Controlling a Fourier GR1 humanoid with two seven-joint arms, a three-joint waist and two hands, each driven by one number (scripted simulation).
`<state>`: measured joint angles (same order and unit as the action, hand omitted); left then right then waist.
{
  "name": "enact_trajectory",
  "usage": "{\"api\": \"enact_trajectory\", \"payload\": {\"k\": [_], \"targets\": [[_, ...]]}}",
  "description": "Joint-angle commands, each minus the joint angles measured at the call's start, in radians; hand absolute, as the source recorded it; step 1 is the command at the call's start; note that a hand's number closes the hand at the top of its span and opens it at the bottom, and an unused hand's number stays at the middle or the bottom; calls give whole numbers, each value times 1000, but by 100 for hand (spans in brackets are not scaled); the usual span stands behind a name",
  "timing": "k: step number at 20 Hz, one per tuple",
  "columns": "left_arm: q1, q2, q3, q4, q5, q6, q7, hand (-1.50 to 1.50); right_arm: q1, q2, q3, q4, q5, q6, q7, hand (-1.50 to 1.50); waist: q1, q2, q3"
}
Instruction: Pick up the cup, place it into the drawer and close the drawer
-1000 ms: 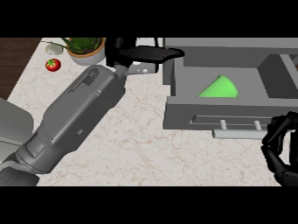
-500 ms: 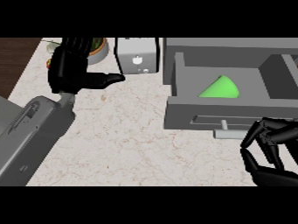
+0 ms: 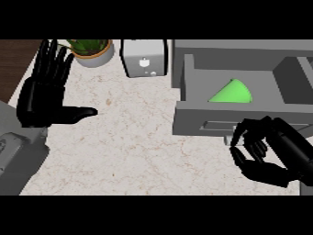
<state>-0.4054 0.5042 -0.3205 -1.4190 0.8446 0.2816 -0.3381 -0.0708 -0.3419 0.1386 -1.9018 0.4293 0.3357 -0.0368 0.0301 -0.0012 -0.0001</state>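
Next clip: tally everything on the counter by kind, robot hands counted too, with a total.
Green cup, lying inside the open drawer: 1
Drawer unit: 1
Potted plant: 1
Small grey appliance: 1
Robot hands: 2, left robot hand open, right robot hand curled in front of the drawer
Total: 6

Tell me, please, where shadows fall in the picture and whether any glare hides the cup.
Head view: even light, no glare; the green cup shows plainly in the open drawer, whose inside walls look darker; only faint shading under the right hand.

Green cup (image 3: 231, 92), grey drawer (image 3: 243, 117), black hands.
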Motion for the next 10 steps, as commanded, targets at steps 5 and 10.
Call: {"api": "enact_trajectory", "payload": {"k": [5, 10], "targets": [[174, 76, 101, -114, 21, -118, 17, -150, -105, 43, 88, 333, 254, -149, -156, 150, -13, 2, 1], [253, 63, 157, -49, 0, -231, -50, -150, -204, 108, 112, 540, 349, -208, -142, -150, -17, 3, 0]]}}
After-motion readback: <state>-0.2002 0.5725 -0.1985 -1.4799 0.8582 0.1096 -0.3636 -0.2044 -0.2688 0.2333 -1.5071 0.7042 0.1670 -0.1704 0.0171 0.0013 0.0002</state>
